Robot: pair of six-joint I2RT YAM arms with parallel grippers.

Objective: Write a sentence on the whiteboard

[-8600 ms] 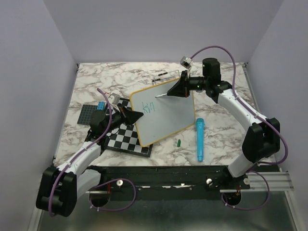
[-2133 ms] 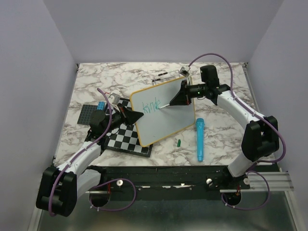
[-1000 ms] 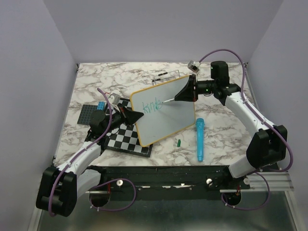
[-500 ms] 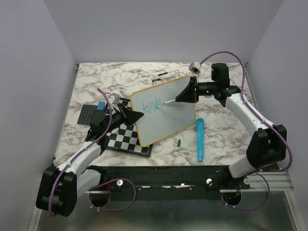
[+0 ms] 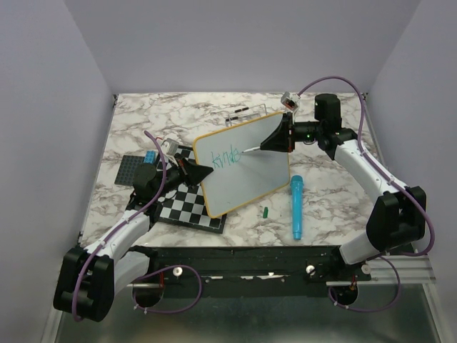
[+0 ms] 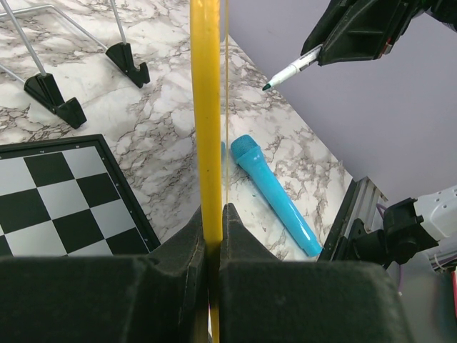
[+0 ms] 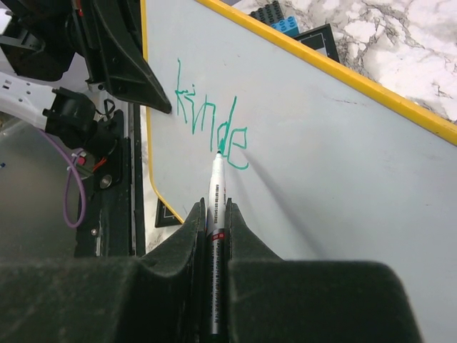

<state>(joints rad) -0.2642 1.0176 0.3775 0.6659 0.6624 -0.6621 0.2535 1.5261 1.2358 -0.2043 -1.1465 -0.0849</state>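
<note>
right wrist: sentence [image 7: 207, 125] just ahead of right tool [image 7: 214, 209] gripping marker [image 7: 216, 182]

Marble table [image 5: 143, 114] (checkerboard [image 5: 187, 207], blue microphone [image 5: 295, 206])

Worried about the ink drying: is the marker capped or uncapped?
Uncapped: the marker in the right claw shows its bare green tip, pointed at the lettering on the whiteboard.

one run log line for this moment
left claw: shut on whiteboard edge | right claw: shut on marker | marker tip: by last e | sentence: green "kinde", unfinished
</note>
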